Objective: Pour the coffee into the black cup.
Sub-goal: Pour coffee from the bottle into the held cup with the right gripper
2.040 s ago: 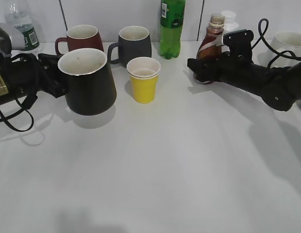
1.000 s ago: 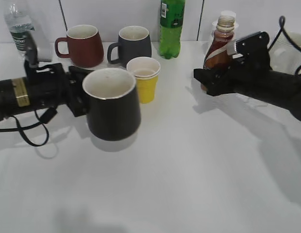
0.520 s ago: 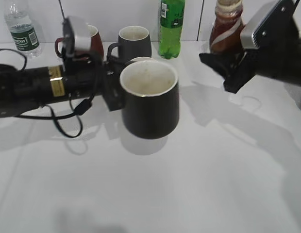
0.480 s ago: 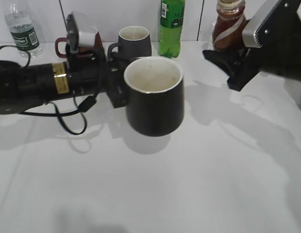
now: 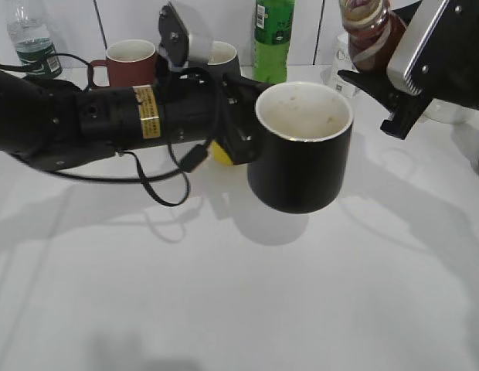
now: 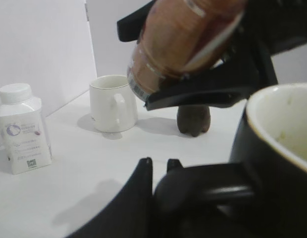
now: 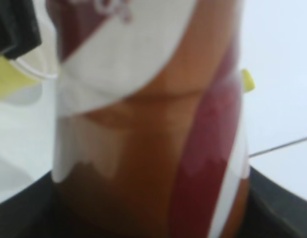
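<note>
Here the left claw [image 5: 238,124] grips the raised black cup [image 5: 301,151]; the right claw [image 5: 378,85] clamps the coffee [image 5: 367,27].

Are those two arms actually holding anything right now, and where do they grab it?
Yes. The left pincer holds the black cup by its handle side, lifted off the table. The right pincer clamps the coffee bottle around its lower body.

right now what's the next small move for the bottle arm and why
Probably tip the coffee bottle leftward until its neck is over the black cup. The right pincer holds it up right of the open rim, and the cup, gripped by the left pincer, looks empty.
</note>
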